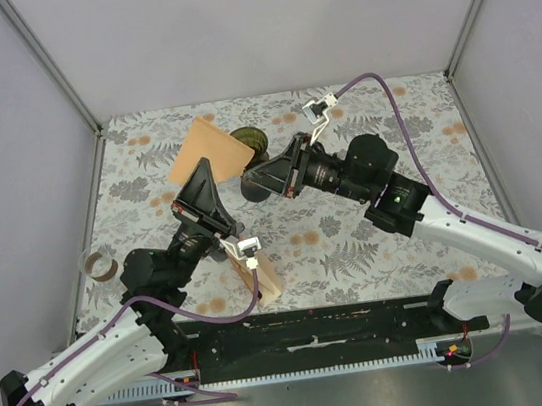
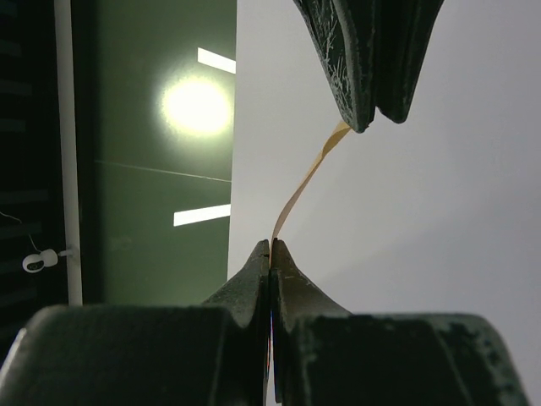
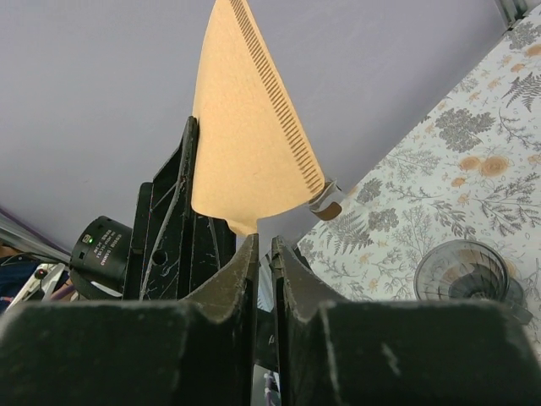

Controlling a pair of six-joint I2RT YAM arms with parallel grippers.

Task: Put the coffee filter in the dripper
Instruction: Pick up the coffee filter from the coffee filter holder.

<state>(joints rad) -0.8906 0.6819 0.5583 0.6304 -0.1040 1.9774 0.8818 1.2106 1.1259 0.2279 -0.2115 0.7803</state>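
tan block (image 1: 266, 276): nearest, on table (image 1: 357, 241) by front edge, just R of L arm; can't tell what it is.
tape roll (image 1: 101, 264): lying flat nr the table's L edge, well apart from the rest.
L gripper (image 2: 270, 244): fingers pressed tight together, pinching the filter's edge; tips point up and away from the bases.
R gripper (image 3: 264, 241): comes in from the R, facing L gripper. Jaws nearly together w/ a thin slit btwn them, nothing seen clamped. Filter's lower corner sits at one fingertip (image 3: 251, 241); can't tell if touching.
coffee filter (image 3: 245, 144): brown paper cone, flat, held up off the table by L gripper. From above it lies just L of dripper, its edge over the dripper's L rim. Not in dripper yet.
dripper (image 1: 251, 143): dark, see-through, standing on table beyond both grippers, twd the far side.
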